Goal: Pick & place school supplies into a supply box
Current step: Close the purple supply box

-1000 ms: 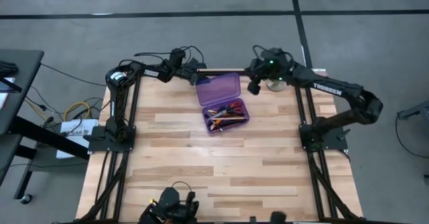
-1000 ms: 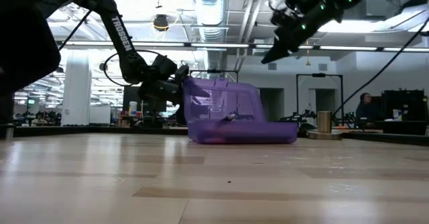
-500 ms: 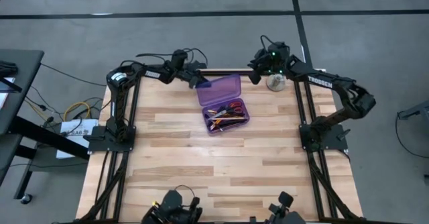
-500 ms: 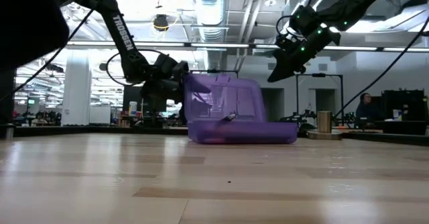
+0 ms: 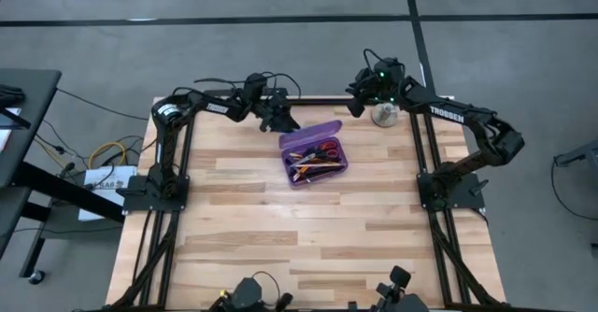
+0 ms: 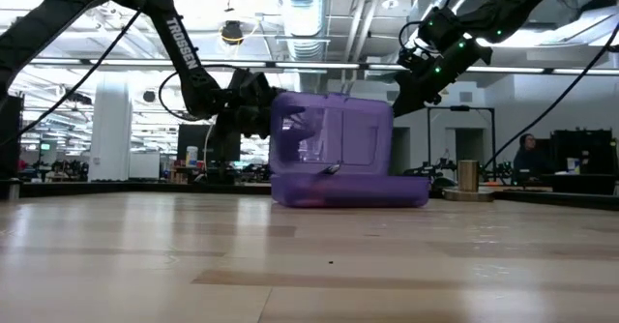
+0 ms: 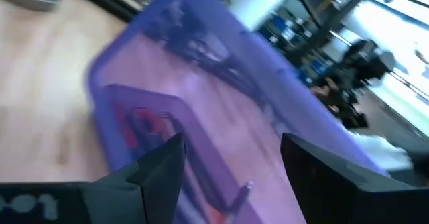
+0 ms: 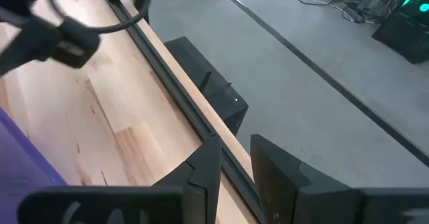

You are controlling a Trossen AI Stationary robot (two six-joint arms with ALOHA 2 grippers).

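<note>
The translucent purple supply box point(image 5: 318, 165) sits toward the table's far edge, with orange pencils, black pens and red-handled scissors point(image 5: 327, 149) inside. Its hinged lid point(image 6: 334, 134) stands nearly upright on the box's far side. My left gripper point(image 5: 283, 120) is open, behind the lid on the far-left side. The left wrist view looks through the lid point(image 7: 221, 103) at the scissors point(image 7: 144, 123). My right gripper point(image 5: 358, 95) hangs in the air over the far edge, its fingers a little apart, holding nothing. My left gripper pushes the lid's outer face point(image 7: 201, 137) with its open fingertips point(image 7: 167, 160), coming level from the table's far-left side. The lid stands upright on its hinge, and the box stays flat on the table.
A round silver metal disc point(image 5: 385, 114) stands by the far right corner, under the right arm; in the low view the disc point(image 6: 469, 176) is right of the box. The near half of the wooden table point(image 5: 299, 228) is bare. People and benches show far behind.
My left gripper has moved toward the table's right and near side against the lid, swinging it from leaning back to nearly upright; the box has stayed in place. My right gripper has drawn back toward the far edge and then held still.
</note>
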